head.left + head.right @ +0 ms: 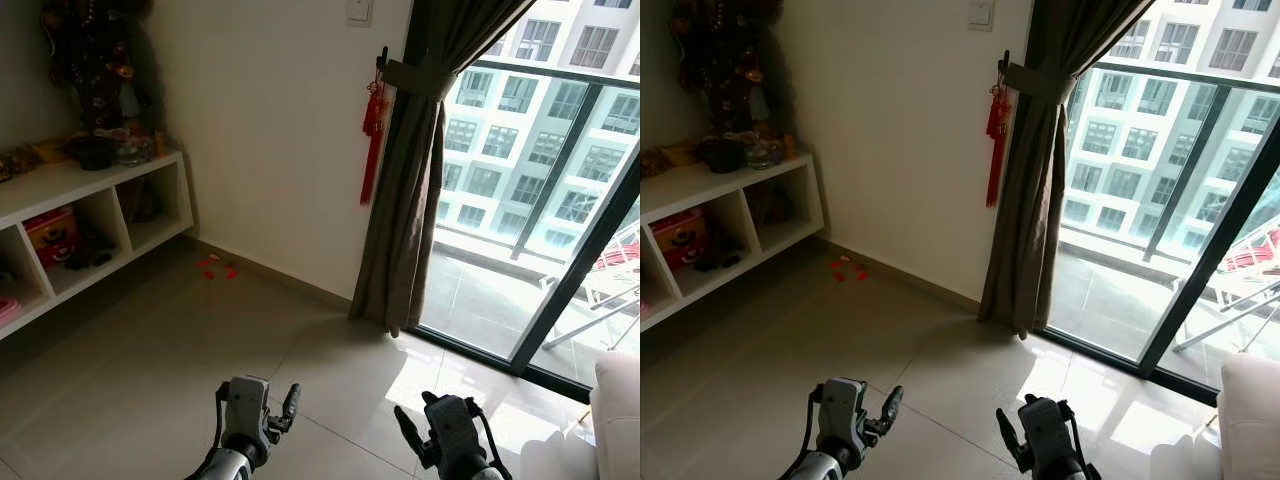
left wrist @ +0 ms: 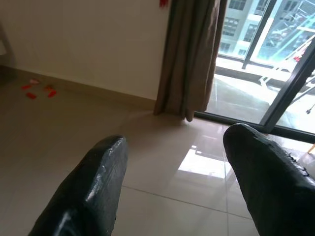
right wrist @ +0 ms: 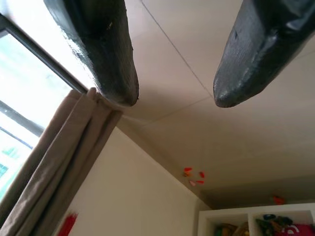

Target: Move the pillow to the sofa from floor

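Barely a sofa [image 1: 617, 415] edge, cropped.

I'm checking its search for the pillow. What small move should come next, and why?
Probably turn right, toward the white cushioned edge: ahead lie bare floor tiles, the curtain and shelf, while left gripper and right gripper hang open and empty.

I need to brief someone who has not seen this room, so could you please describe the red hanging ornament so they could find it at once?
Start at the glass balcony door and its brown curtain, tied back partway up. On the cream wall beside the curtain's tie hangs the red tasselled ornament. It is the one red thing on the wall; the red scraps lie on the floor below.
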You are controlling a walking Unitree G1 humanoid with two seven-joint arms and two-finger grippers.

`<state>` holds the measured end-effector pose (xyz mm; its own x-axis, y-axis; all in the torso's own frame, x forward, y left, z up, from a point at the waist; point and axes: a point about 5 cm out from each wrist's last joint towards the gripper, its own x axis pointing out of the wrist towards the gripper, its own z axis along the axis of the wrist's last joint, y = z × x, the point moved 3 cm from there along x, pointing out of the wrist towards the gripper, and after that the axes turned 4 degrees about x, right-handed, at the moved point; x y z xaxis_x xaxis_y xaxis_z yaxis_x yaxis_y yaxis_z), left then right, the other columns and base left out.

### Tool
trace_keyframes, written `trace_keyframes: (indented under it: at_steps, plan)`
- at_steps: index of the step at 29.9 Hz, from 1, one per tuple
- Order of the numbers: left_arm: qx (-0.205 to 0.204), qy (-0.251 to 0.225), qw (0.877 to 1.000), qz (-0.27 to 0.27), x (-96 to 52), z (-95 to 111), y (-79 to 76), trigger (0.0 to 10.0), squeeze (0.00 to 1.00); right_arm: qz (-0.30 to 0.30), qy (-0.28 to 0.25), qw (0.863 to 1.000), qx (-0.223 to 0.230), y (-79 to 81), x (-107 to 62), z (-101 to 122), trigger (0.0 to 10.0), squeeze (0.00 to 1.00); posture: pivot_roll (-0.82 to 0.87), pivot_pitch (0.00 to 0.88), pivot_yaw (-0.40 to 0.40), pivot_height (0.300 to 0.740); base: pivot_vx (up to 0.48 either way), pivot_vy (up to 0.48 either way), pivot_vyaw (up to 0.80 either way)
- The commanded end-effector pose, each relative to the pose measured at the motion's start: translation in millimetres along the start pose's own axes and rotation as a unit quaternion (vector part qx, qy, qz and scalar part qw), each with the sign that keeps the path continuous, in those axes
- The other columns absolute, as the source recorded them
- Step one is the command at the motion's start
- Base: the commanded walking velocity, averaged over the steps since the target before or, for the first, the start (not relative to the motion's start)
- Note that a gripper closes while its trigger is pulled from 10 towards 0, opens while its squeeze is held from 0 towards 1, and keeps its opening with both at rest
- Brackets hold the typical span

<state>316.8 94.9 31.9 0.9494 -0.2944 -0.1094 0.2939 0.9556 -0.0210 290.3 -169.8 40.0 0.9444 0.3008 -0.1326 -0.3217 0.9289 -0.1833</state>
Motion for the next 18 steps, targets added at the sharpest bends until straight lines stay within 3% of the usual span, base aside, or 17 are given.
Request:
trace_keyframes:
  at_steps: [1,4,13,18]
  plan:
    - [-0.001,-0.004,1.0,-0.002,0.2,2,-0.8,10.0,0.0,-0.008,0.009,1.0,0.005,-2.3,-4.5,-7,10.0,0.0,0.29,0.0,-0.038,0.74,0.0,0.0,0.0]
    - [0.005,-0.004,1.0,-0.013,1.9,3,-3.5,10.0,0.0,-0.015,0.012,1.0,0.01,-2.0,-8.3,-9,10.0,0.0,0.26,0.0,-0.022,0.74,0.0,0.0,0.0]
    - [0.022,0.009,0.996,-0.087,12.8,5,-26.7,10.0,0.0,-0.092,0.022,0.995,0.031,-8.3,-41.8,-25,10.0,0.0,0.1,0.0,0.065,0.74,0.0,0.0,0.0]
    - [0.018,0.013,0.995,-0.097,14.5,5,-31.3,10.0,0.0,-0.106,0.022,0.994,0.032,-11.0,-48.4,-26,10.0,0.0,0.08,0.0,0.075,0.74,0.0,0.0,0.0]
